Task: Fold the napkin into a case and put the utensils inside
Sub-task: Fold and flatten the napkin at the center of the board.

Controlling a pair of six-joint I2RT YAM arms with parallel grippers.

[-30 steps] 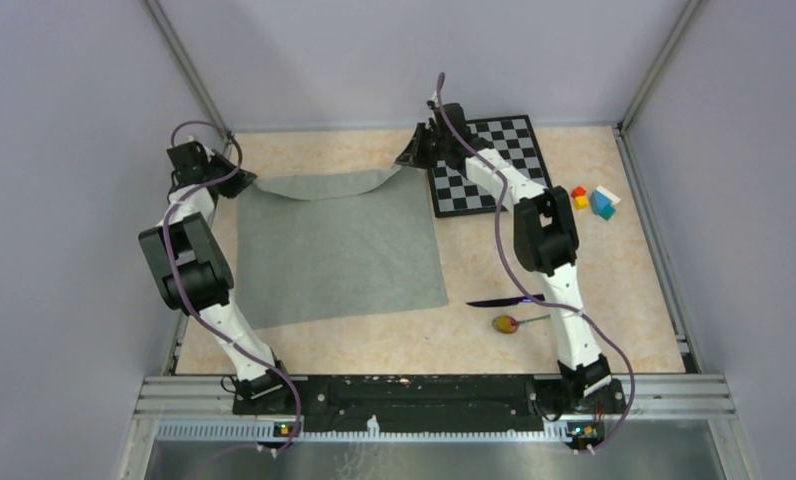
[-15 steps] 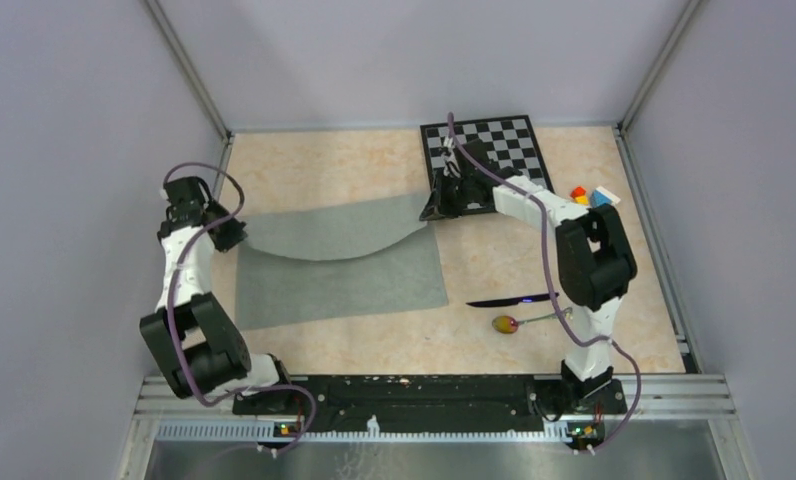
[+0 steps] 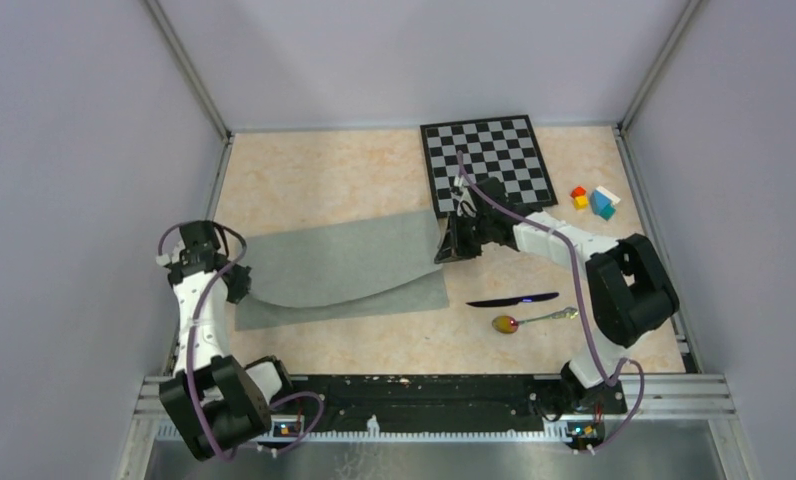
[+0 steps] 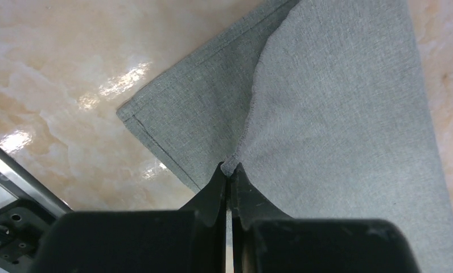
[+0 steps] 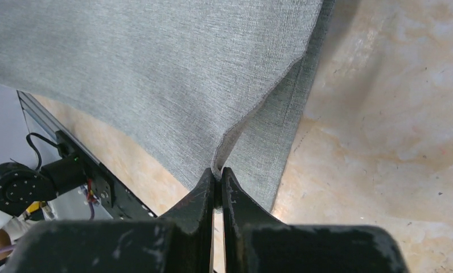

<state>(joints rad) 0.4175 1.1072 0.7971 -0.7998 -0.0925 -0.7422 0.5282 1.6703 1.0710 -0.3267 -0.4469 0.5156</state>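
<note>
The grey-green napkin (image 3: 344, 262) lies on the left half of the worktop (image 3: 324, 180), doubled over itself. Its upper layer hangs between the two grippers, and a strip of the lower layer lies flat along the near side. The left gripper (image 4: 229, 170) is pinched tight on the left corner of the upper layer, just above the lower layer's left corner. The right gripper (image 5: 215, 173) is clamped on the upper layer's right corner, over the napkin's right edge. Between them the held edge sags towards the cloth beneath.

To the right of the napkin, the dark knife (image 3: 512, 299) lies flat on the worktop, with the spoon (image 3: 529, 320) just on its near side. The chessboard (image 3: 489, 160) sits at the far side, with coloured blocks (image 3: 594, 200) to its right.
</note>
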